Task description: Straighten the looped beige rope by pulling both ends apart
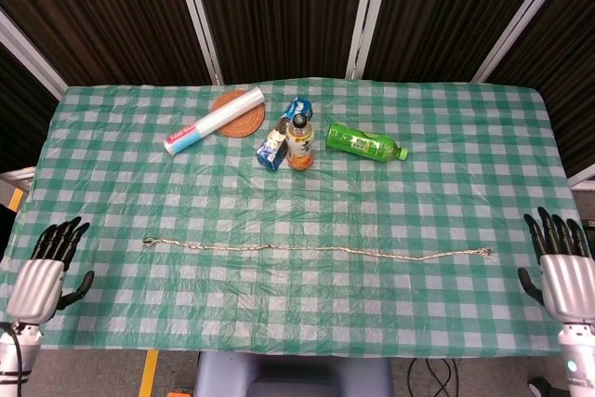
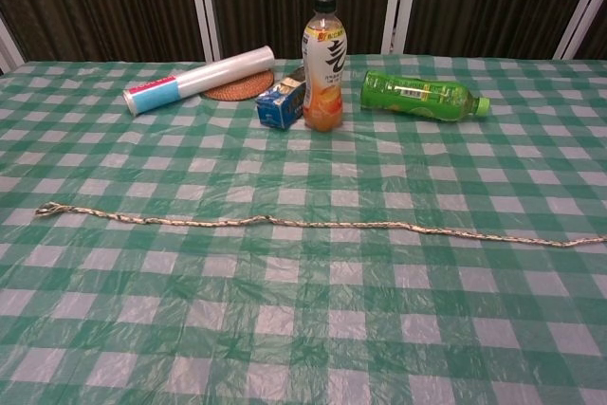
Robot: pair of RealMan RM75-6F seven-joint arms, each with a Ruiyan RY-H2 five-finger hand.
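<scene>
The beige rope (image 1: 316, 249) lies stretched in a nearly straight line across the green checked table (image 1: 437, 174), its ends free; in the chest view the rope (image 2: 313, 223) runs from the left edge area to the right border. My left hand (image 1: 42, 271) hovers at the table's front left corner, fingers spread, holding nothing, well left of the rope's left end. My right hand (image 1: 562, 267) is at the front right corner, fingers spread and empty, right of the rope's right end. Neither hand shows in the chest view.
At the back of the table stand an orange drink bottle (image 1: 299, 144), a blue carton (image 1: 276, 144), a green bottle (image 1: 363, 142) lying on its side, and a white roll (image 1: 214, 120) resting on a round brown coaster (image 1: 240, 111).
</scene>
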